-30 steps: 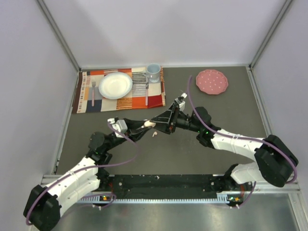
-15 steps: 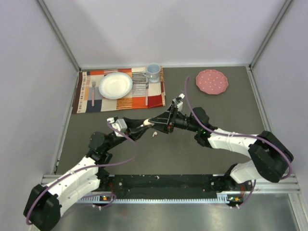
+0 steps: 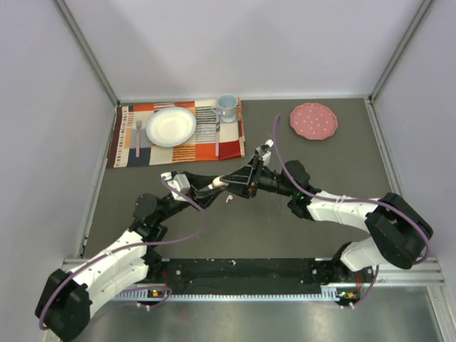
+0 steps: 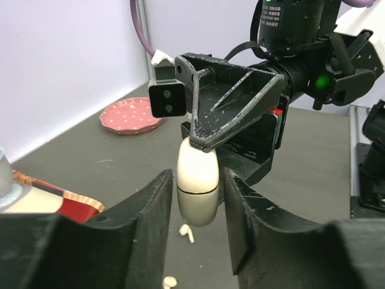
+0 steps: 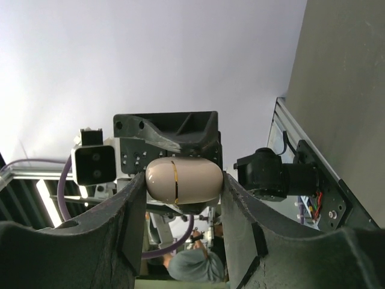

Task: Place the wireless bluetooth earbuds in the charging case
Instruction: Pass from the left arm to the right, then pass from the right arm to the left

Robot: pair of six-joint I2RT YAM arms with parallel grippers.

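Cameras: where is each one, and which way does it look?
Top: high behind the arms, looking down on the table; left arm and right arm show, bases at the bottom.
Left wrist: on the left arm, looking past the left fingers at the right arm and pink plate.
Right wrist: on the right arm, looking past the right fingers at the left arm, picture turned sideways.
Shared: both wrist views show the white case between their fingers, from opposite sides.
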